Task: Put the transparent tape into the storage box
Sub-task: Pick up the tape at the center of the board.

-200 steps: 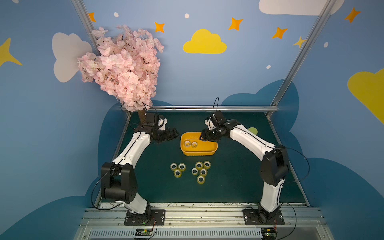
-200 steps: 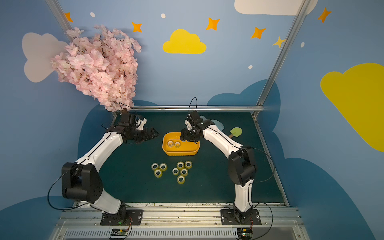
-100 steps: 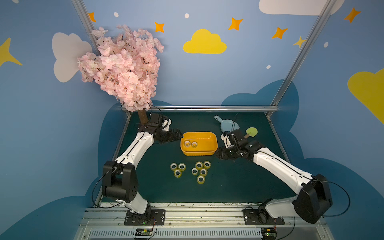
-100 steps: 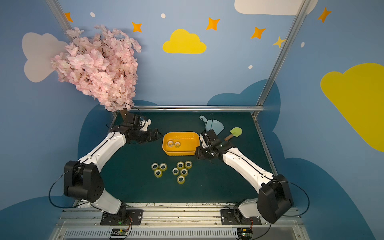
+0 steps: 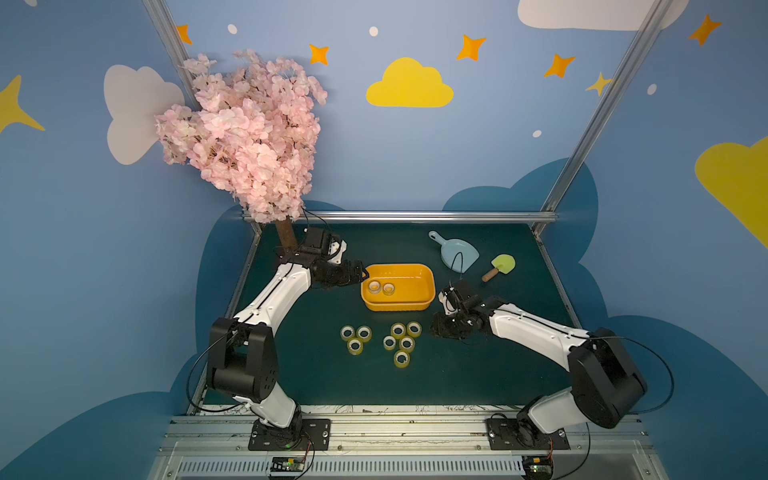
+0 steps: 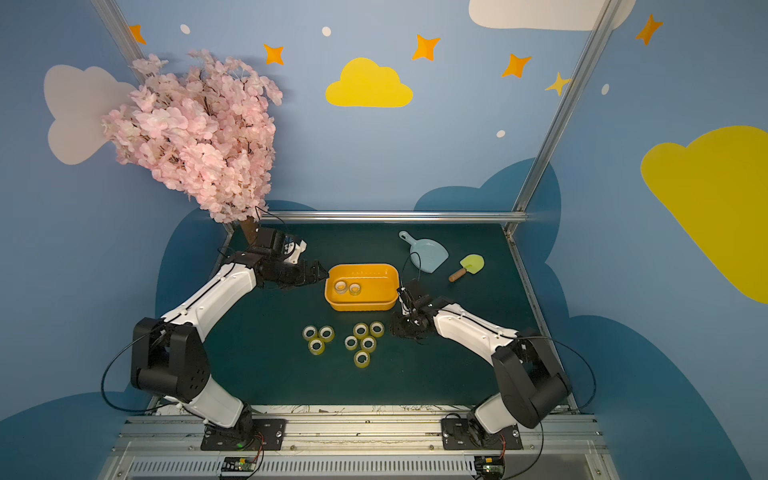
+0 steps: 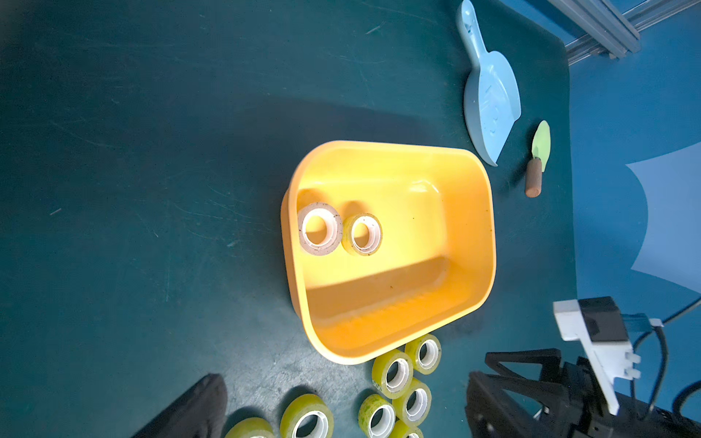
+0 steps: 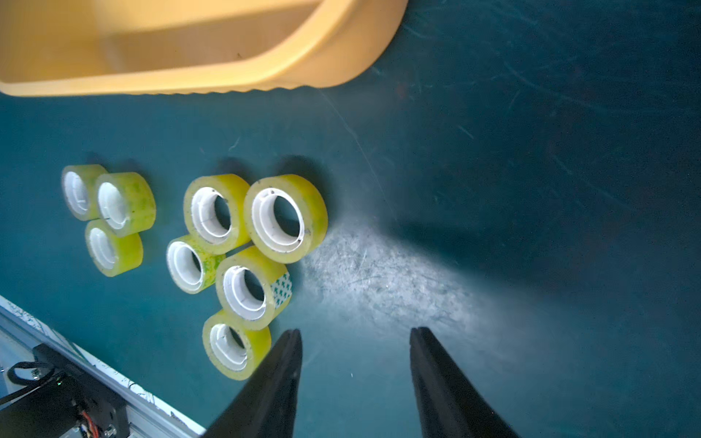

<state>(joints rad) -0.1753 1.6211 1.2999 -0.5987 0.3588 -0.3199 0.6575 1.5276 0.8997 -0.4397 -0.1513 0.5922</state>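
Yellow-tinted transparent tape lies in three places. Two rolls point(image 5: 375, 286) sit flat inside the storage box point(image 5: 419, 305), at its end nearest the left pincer point(image 5: 360, 274). A group of three point(image 5: 354, 346) and a group of five point(image 5: 406, 344) rest on the green table point(image 5: 478, 374) in front of the box, hollow cores up.

The right pincer point(image 5: 439, 330) hangs low just beside the group of five, on the side away from the three, and close to the box's near corner. In the right wrist view its fingers point(image 8: 288, 364) stand moderately apart with only bare table between them. The rolls lie off to one side of that gap, the closest one point(image 8: 237, 345) just beside a fingertip, and none is gripped.

The left pincer sits by the box's end wall; whether it is parted or closed I cannot tell.
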